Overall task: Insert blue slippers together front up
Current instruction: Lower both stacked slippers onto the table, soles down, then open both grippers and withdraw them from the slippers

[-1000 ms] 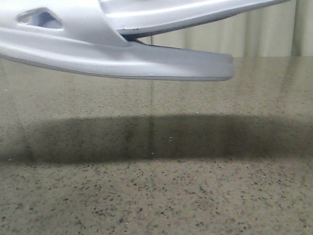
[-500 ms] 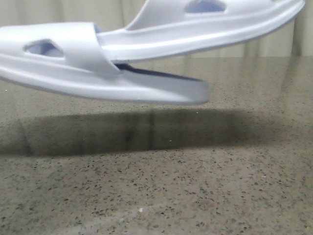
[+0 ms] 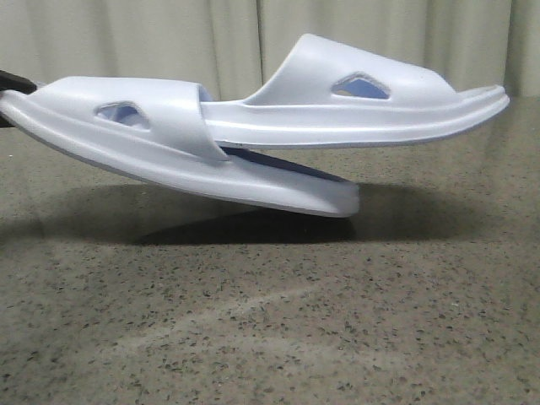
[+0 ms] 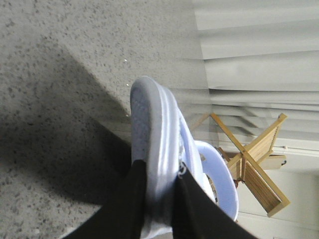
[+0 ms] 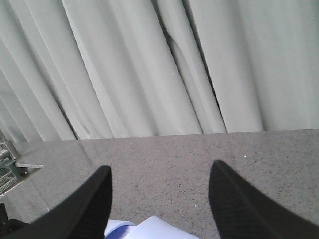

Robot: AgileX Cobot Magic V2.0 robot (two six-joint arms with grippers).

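The left gripper (image 4: 155, 199) is clamping the nested blue slippers (image 3: 253, 143) near the table (image 3: 270, 321), while the right gripper (image 5: 159, 199) is hanging spread apart, so a gentle set-down seems next.

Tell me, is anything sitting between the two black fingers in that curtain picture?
Nothing is held. In the right wrist view, the right end effector is open; only bare speckled table and a slipper's pale edge show between them.
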